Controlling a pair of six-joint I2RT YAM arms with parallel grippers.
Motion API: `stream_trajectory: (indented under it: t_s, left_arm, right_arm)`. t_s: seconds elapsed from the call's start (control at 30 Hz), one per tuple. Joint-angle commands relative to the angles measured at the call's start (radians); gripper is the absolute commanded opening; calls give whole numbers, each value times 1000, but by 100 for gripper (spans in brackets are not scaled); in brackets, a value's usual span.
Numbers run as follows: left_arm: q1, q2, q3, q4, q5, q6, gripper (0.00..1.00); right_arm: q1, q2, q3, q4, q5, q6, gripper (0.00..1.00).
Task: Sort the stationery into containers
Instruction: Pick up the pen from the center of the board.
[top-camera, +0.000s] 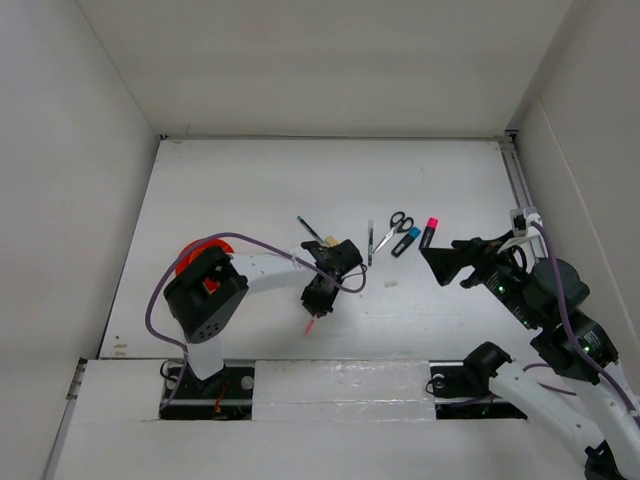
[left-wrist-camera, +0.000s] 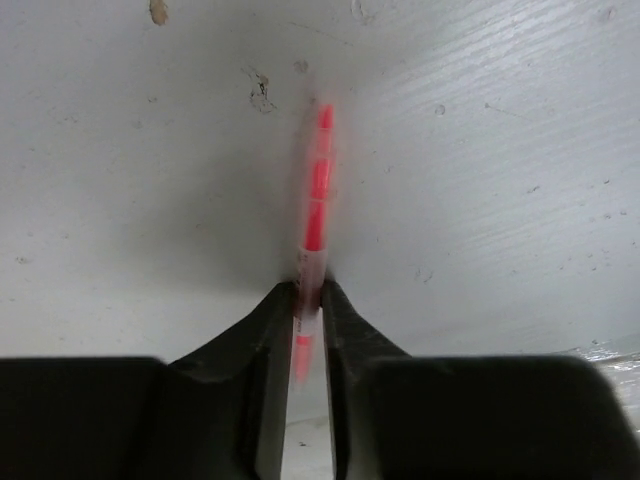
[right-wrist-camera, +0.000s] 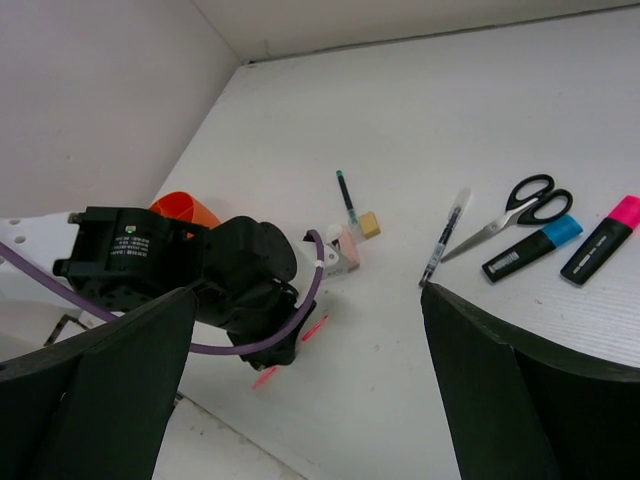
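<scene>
My left gripper (top-camera: 316, 303) is shut on the red pen (left-wrist-camera: 318, 205), which sticks out past the fingertips just above the white table; it also shows in the top view (top-camera: 311, 324) and the right wrist view (right-wrist-camera: 312, 329). The orange cup (top-camera: 201, 251) stands behind the left arm, at the far left. My right gripper (top-camera: 448, 262) is open and empty, above the table. Near it lie black-handled scissors (top-camera: 396, 228), a blue highlighter (top-camera: 405, 241), a pink highlighter (top-camera: 427, 232) and a thin pen (top-camera: 370, 243). Another dark pen (top-camera: 307, 229) and small erasers (right-wrist-camera: 360, 233) lie by the left wrist.
White walls close in the table on the left, back and right. A small white scrap (top-camera: 391, 283) lies between the arms. A taped strip (top-camera: 330, 372) runs along the near edge by the arm bases.
</scene>
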Motion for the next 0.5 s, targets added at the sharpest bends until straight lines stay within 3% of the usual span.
stream_trajectory:
  t_s: [0.0, 0.07, 0.3, 0.4, 0.47]
  left_arm:
    - [0, 112, -71, -19, -43, 12, 8]
    - [0, 112, -71, -19, -43, 12, 0]
    - [-52, 59, -62, -30, -34, 12, 0]
    - [-52, -1, -49, -42, -71, -5, 0]
    - [-52, -71, -31, -69, -181, -46, 0]
  right_arm:
    - [6, -9, 41, 21, -11, 3, 100]
    - [6, -9, 41, 21, -11, 3, 100]
    - [6, 19, 18, 30, 23, 3, 99]
    - [6, 88, 6, -13, 159, 84, 100]
    - [6, 161, 6, -57, 243, 149, 100]
